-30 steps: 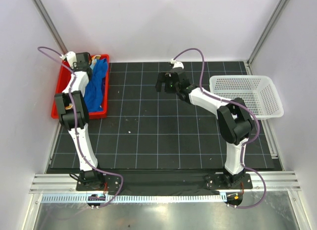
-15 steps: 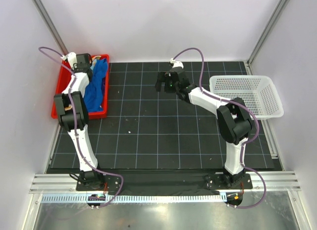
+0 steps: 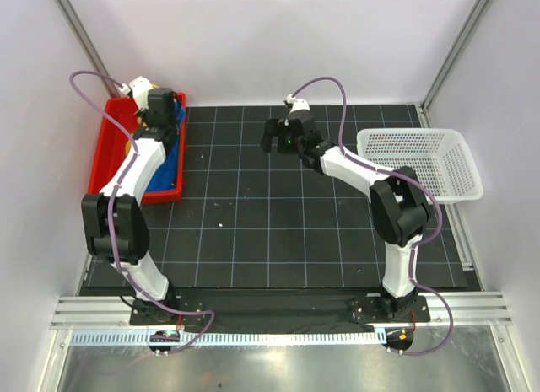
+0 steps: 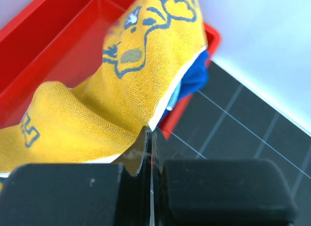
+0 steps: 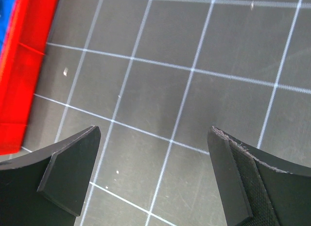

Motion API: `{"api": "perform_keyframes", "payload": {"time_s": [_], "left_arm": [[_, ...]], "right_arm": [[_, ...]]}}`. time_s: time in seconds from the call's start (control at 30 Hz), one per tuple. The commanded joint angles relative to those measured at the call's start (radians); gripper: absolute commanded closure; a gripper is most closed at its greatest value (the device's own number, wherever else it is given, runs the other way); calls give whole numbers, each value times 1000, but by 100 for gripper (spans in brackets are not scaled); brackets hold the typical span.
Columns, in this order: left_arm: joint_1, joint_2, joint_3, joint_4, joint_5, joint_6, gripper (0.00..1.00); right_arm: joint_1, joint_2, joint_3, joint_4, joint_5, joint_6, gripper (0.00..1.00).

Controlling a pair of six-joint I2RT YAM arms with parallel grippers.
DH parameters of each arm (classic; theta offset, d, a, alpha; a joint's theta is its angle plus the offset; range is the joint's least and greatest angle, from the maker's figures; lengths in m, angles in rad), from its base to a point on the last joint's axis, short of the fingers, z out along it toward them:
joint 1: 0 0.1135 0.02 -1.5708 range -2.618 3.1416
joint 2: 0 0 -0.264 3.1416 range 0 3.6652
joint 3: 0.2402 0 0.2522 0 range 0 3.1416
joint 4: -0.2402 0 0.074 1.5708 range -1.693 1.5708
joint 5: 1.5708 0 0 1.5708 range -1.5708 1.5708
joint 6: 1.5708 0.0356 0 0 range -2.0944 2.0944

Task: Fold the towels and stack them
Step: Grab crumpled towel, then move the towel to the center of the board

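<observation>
Lab test cell: white walls point(image 3: 278, 38), gridded mat point(image 3: 278, 232).

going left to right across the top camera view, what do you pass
red tray -> right gripper, jaws open above the mat -> white mesh basket. The left gripper, shut on the yellow towel, overlaps the tray, so it is left out.

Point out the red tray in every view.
Top external: red tray at far left, upper half.
Left wrist: upper left, under the yellow towel.
Right wrist: a strip at the left edge.
Shared landmark: the black grid mat beside it.
</observation>
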Motion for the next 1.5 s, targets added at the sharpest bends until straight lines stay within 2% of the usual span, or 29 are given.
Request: {"api": "perform_keyframes", "payload": {"time_s": [0.0, 0.4, 0.57, 0.8, 0.93, 1.07, 1.3, 1.47], "left_arm": [[-35, -91, -7, 70, -80, 20, 100], [-42, -143, 173, 12, -119, 89, 100], [-61, -157, 171, -14, -50, 77, 100], [-229, -186, 116, -22, -20, 80, 100], [-363, -191, 76, -31, -29, 61, 100], [-544, -147, 49, -35, -36, 28, 100], [-746, -5, 42, -45, -7, -43, 100], [-791, 58, 61, -71, 84, -87, 99]], "right_arm": [[10, -8, 77, 22, -17, -29, 0], [39, 47, 241, -90, -29, -89, 0], [42, 29, 284, -126, 3, -112, 0], [40, -14, 315, -190, 106, -145, 0], [27, -48, 321, -253, 176, -148, 0], [-7, -83, 309, -358, 278, -98, 0], [-128, -186, 70, -339, 263, 23, 0], [-151, -204, 4, -371, 259, 39, 0]]}}
